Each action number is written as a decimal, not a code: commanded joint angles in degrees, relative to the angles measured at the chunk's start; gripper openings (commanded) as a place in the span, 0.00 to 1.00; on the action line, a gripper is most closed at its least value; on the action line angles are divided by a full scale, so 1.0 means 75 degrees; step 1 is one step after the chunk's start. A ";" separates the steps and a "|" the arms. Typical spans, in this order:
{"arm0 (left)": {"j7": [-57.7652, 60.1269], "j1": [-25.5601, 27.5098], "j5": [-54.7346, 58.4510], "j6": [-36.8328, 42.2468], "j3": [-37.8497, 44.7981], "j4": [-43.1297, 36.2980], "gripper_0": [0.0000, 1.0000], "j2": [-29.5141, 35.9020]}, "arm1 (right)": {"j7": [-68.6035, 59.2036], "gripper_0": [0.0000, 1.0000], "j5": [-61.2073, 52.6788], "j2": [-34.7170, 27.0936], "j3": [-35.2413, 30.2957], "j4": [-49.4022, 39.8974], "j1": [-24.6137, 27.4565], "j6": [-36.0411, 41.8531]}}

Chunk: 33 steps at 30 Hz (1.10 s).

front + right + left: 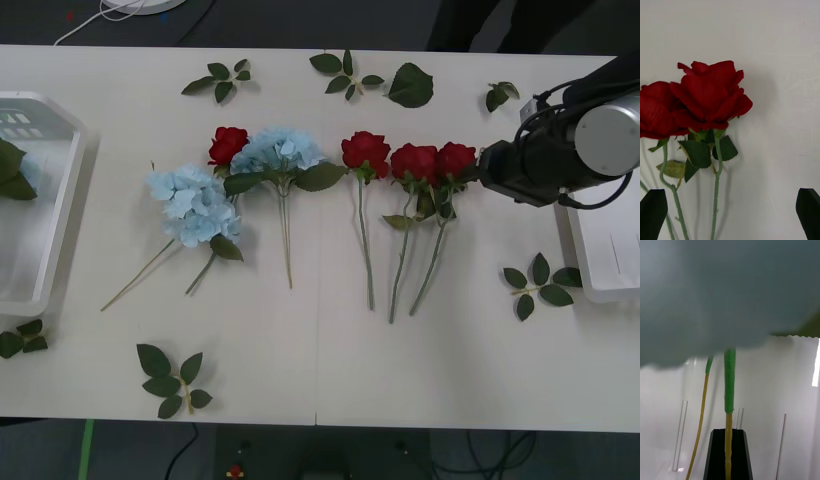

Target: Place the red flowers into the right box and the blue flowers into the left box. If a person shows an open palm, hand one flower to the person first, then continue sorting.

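Reaching sideways, right hand [730, 210] open beside rose [711, 97].

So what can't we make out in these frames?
- Left box contents: front view, cut off by the edge.
- Right box: front view, mostly under the right arm.
- Blue flower head beyond the shut left tool: left wrist view, blurred.
- Red flower stems: right wrist view, cut off beside the open right tool.
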 commanded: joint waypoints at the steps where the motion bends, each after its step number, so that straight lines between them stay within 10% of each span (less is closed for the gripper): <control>1: 0.0226 0.0030 0.0073 -0.0099 -0.0133 -0.0158 0.04 0.0015 | -0.0199 1.00 0.1148 0.0865 -0.0159 0.0641 -0.0605 0.0054; 6: 0.0144 0.0042 0.0272 -0.0099 -0.0133 -0.0182 0.94 0.0015 | -0.0211 1.00 0.1839 0.1440 -0.0159 0.1449 -0.0863 0.0066; 23: 0.0003 -0.0251 -0.0056 -0.0111 0.0101 -0.0240 0.98 0.0062 | -0.0270 1.00 0.2519 0.1756 0.1059 0.2000 -0.1062 -0.0028; 33: 0.0167 -0.0931 -0.1615 0.2502 0.1800 -0.0358 0.99 0.0250 | -0.0434 1.00 0.2753 0.2190 0.1364 0.2516 -0.1074 -0.0895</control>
